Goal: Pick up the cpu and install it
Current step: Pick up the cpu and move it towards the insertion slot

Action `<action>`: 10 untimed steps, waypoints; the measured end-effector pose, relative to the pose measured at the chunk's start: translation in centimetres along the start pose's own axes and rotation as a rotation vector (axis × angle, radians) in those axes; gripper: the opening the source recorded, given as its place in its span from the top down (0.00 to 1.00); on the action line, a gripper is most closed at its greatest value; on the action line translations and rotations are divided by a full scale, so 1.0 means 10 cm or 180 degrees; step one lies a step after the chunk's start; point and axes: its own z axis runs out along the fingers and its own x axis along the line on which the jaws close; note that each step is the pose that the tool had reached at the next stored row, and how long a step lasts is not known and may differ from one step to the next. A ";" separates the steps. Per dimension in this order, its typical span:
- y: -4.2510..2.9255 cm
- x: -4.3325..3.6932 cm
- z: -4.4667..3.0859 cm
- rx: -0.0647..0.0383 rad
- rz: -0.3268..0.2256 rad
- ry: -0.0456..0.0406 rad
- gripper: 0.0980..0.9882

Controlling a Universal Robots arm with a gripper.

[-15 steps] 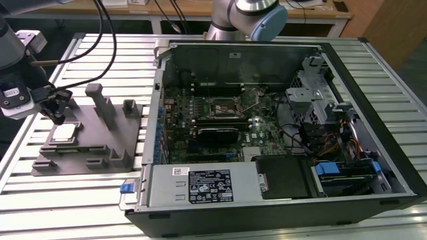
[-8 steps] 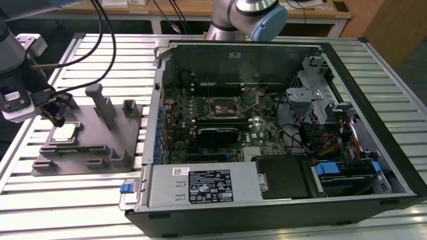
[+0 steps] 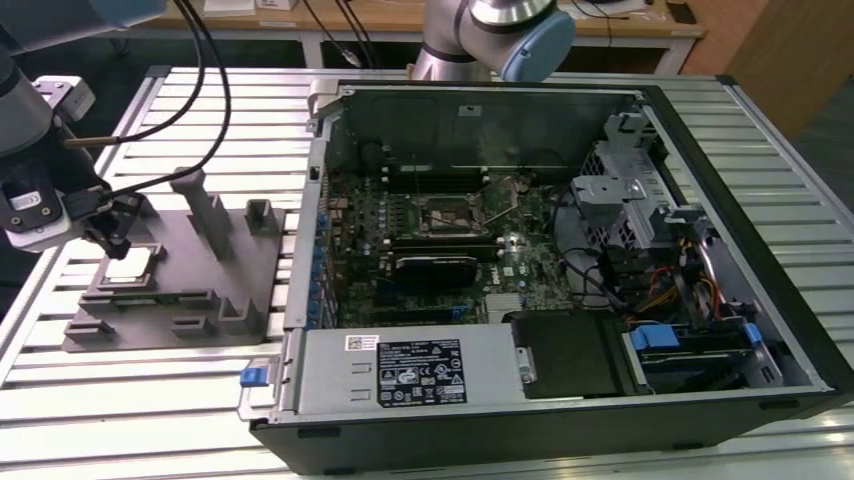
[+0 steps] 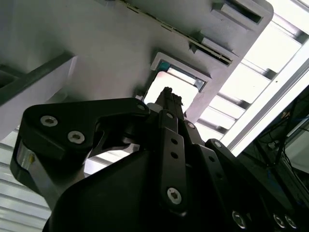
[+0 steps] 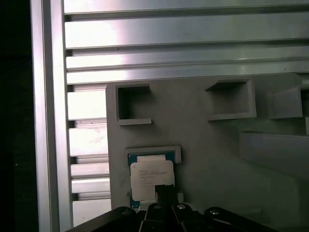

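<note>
First wrist view: pick-up step in hand. Gripper (image 5: 164,192) hangs close over the cpu (image 5: 151,178), which lies directly beneath the jaws, seated in its grey tray (image 5: 212,159) pocket. Jaws are shut. Judged need: square alignment on the cpu's edges before gripping.

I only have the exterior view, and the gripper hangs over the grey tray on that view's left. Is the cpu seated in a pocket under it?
Observer: Yes. In the first wrist view the cpu lies flat inside a raised frame on the tray, silvery top up.
Operator: Is the gripper centred over it?
Observer: It doesn't look so. In that view the gripper overlaps one edge of the cpu, not its middle. I cannot tell whether they touch.
Operator: Anything around the chip?
Observer: A teal board rim shows beside the silvery top, within the frame.
</note>
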 end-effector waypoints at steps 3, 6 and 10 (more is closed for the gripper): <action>0.000 0.000 0.000 0.0000 0.0000 0.0001 0.99; -0.001 0.012 0.006 0.0000 0.0000 0.0000 0.99; -0.003 0.045 0.033 0.0000 0.0000 0.0000 0.99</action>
